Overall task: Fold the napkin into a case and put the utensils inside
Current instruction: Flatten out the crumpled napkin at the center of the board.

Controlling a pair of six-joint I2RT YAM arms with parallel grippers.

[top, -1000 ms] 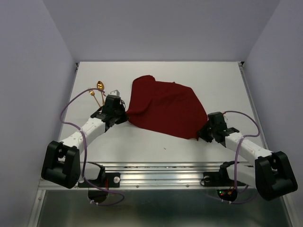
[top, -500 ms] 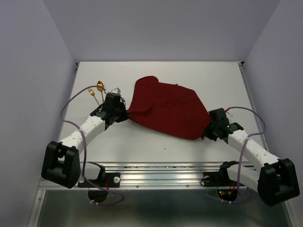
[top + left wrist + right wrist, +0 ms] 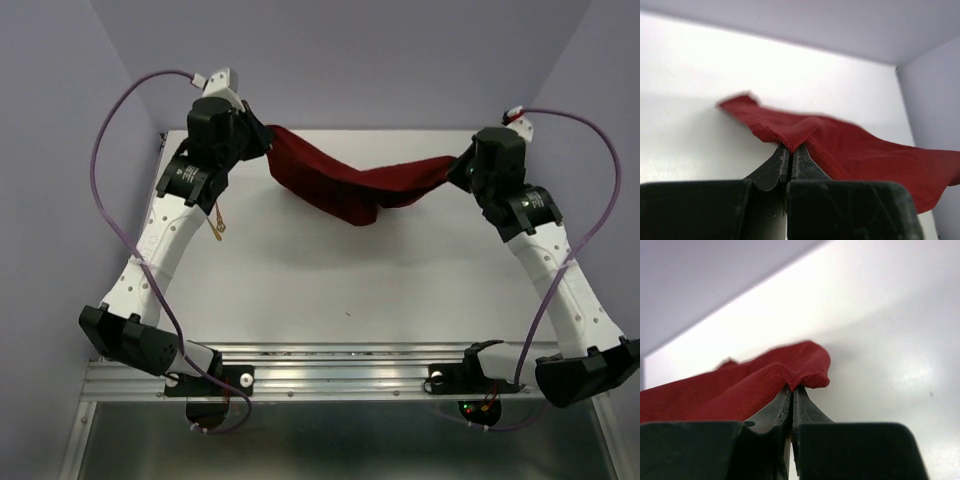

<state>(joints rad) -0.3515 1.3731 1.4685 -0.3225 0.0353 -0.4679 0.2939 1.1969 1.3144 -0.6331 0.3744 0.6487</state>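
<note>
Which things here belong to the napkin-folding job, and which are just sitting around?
Part of the job:
- napkin, stretched between the two grippers
- left gripper and right gripper, each shut on a napkin edge
- two gold utensils, only partly visible

Just there:
- purple cables
- metal rail at the near edge

One napkin [image 3: 340, 186], two tools, left [image 3: 265, 141] and right [image 3: 459, 166], two gold utensil handles [image 3: 217, 226]

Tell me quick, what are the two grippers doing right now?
Left gripper: closed, pinching an edge of the napkin.
Right gripper: closed, pinching the napkin's other end.
</note>
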